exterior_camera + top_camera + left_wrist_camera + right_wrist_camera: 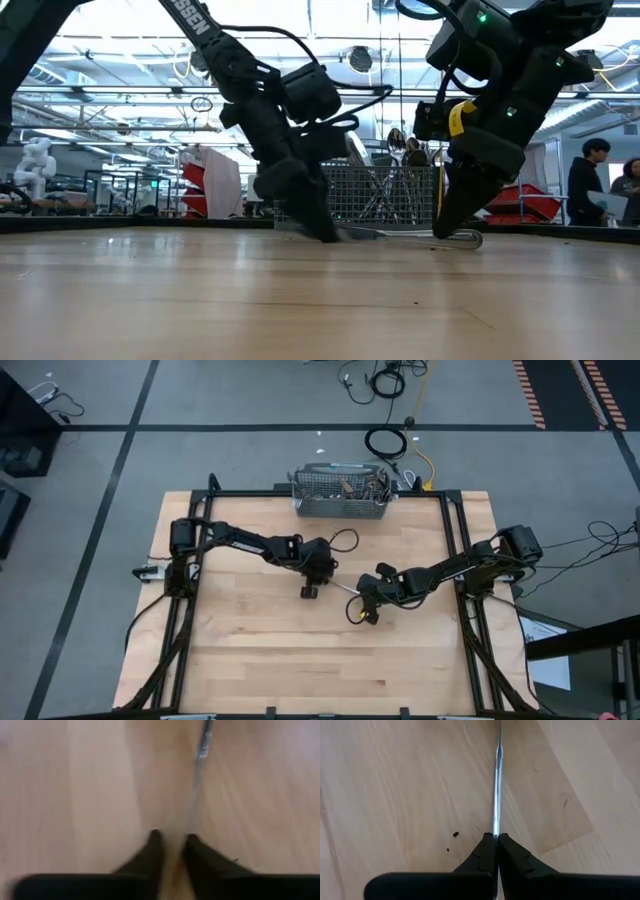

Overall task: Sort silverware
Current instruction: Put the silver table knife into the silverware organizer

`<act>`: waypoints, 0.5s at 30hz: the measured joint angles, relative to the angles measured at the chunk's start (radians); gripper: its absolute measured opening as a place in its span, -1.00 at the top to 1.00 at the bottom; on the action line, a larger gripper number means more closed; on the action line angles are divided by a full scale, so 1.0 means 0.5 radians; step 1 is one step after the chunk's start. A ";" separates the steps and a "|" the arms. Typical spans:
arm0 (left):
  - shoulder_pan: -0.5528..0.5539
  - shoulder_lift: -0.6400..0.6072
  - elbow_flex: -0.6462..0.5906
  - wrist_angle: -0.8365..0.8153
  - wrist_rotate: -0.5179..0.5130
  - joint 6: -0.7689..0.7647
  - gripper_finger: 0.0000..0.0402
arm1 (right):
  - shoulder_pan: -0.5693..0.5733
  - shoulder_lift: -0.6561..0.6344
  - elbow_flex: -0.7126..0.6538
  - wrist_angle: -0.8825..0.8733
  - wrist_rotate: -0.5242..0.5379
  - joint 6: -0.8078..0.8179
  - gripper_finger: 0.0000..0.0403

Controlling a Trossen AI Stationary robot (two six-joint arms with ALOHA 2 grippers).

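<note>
One slim silver piece of silverware (400, 235) lies low along the table between my two grippers; in the high view the piece (346, 590) shows as a short bright line. My right gripper (496, 836) is shut on it. My left gripper (174, 839) stands tip-down at the piece's other end with a narrow gap between its fingers, and the piece (196, 790) runs up to one finger. More silverware (352, 486) stands in the grey wire-mesh basket (340, 505) at the table's far edge. My right gripper pinches the piece's slim shaft (496, 822) between its two fingertips. It comes steeply from above, with the shaft running on ahead of the fingers. The piece lies level at the table top, and a short rounded end (474, 240) sticks out past the fingers. My left gripper has its fingertips (325, 234) down at the piece's other end; whether they touch it, I cannot tell.
The mesh basket (385, 195) stands behind both grippers at the far edge. Bare wooden table (300, 660) spreads toward the near edge and to both sides. People (590, 180) stand in the room beyond the table. Cables (385, 440) lie on the floor past the far edge.
</note>
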 joint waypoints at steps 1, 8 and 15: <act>-0.004 0.005 0.000 0.006 -0.008 0.024 0.71 | 0.001 -0.001 0.000 -0.002 0.002 0.001 1.00; -0.037 -0.034 -0.007 -0.041 0.003 0.058 0.95 | 0.004 -0.018 -0.001 -0.011 0.012 -0.012 1.00; -0.079 -0.273 -0.010 -0.198 -0.120 0.061 0.98 | 0.002 -0.270 0.002 0.038 0.042 -0.141 0.97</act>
